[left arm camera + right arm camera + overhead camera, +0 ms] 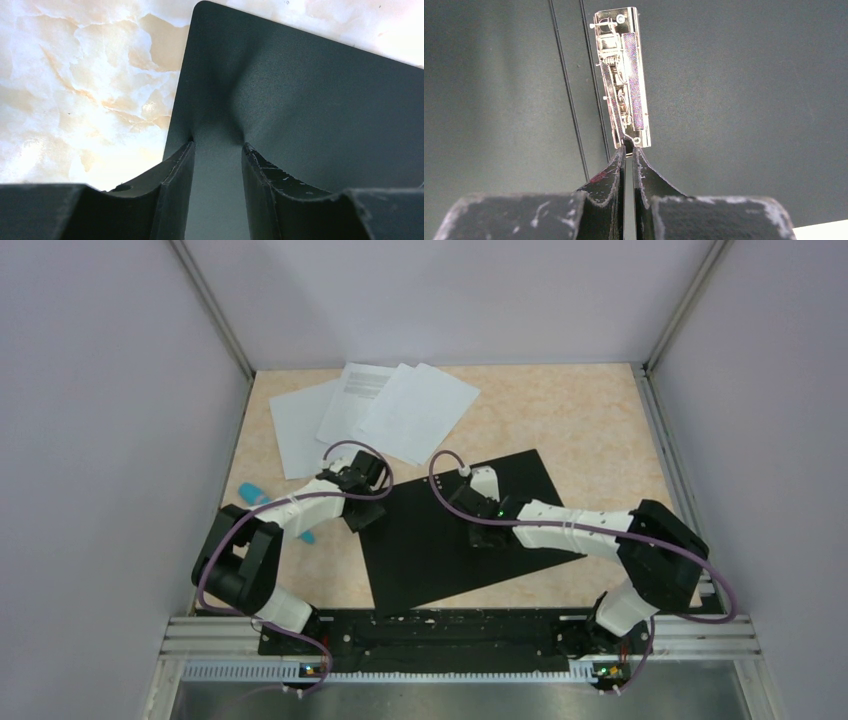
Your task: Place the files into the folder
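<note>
The folder point(450, 540) lies opened flat on the table, matte black inside facing up. The files point(400, 405), white sheets fanned out with one printed at its top, lie beyond its far left corner. My left gripper point(363, 508) is open, its fingertips point(185, 150) resting on the folder point(310, 100) near a rounded corner, nothing between them. My right gripper point(483, 532) is over the folder's middle. In the right wrist view my right gripper point(629, 150) is shut on the lever end of the metal spine clip point(624, 65).
A teal pen-like object point(252, 492) lies on the marble tabletop point(580, 420) left of the left arm, partly under it. Grey walls close in the table on three sides. An aluminium rail point(460, 635) with the arm bases runs along the near edge.
</note>
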`<state>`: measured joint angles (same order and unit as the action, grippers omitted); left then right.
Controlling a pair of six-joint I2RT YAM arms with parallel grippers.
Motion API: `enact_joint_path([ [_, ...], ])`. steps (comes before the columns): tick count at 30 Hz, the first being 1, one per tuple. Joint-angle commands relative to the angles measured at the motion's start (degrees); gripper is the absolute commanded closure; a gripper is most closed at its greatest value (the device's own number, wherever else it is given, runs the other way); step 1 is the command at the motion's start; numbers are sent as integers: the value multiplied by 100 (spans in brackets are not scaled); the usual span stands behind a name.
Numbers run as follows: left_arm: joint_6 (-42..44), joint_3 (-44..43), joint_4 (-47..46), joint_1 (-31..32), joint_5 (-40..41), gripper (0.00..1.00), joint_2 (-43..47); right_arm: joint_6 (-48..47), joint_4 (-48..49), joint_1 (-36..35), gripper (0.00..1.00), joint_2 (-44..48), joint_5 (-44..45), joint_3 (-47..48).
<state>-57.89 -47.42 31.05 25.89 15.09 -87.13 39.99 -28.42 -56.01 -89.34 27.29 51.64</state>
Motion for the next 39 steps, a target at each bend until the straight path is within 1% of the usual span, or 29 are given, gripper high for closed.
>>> enact_joint_path([
  [1, 493, 131, 223, -107, 121, 54, -235, -308, -729, 96, 89, 191, 219, 228],
  [6, 1554, -365, -254, -52, -765, 54, -477, -713, -377, 183, 63, 497, -114, 800],
  [9, 1915, -767, -455, -42, -1346, 54, -803, -782, -150, 441, 52, 731, -420, 861],
  [11, 2041, -1067, -415, -6, -1465, 54, -991, -775, -19, 659, 51, 926, -548, 711],
  [15, 2269, -1489, -516, 12, -1898, 53, -1066, -682, 374, 1056, 52, 1417, -959, 108],
  [16, 2302, -1593, -483, 13, -1976, 52, -1068, -674, 497, 1151, 53, 1508, -1141, -45],
  [17, 2312, -1676, -445, 12, -1980, 51, -1025, -664, 629, 1228, 57, 1577, -1287, -196],
  [20, 2269, -1919, -228, 10, -1707, 47, -889, -709, 957, 1316, 58, 1540, -1510, -412],
  [22, 2201, -2046, -124, -3, -1478, 43, -769, -777, 1221, 1400, 57, 1380, -1621, -412],
  [24, 2059, -2171, -70, -7, -1162, 39, -666, -822, 1588, 1637, 55, 1071, -1926, -331],
  [26, 1930, -2348, 28, -83, -944, 37, -639, -884, 1811, 1846, 51, 723, -2209, -104],
  [31, 1792, -2910, -86, -734, -1102, 28, -774, -1138, 1920, 2055, 42, -274, -2107, 935],
  [35, 2026, -3552, -352, -1362, -1063, 21, -1200, -1107, 1993, 2218, 37, -1069, -2160, 1862],
  [39, 2392, -3976, -778, -1896, -1215, 17, -1652, -942, 2139, 2488, 33, -1827, -2226, 2592],
])
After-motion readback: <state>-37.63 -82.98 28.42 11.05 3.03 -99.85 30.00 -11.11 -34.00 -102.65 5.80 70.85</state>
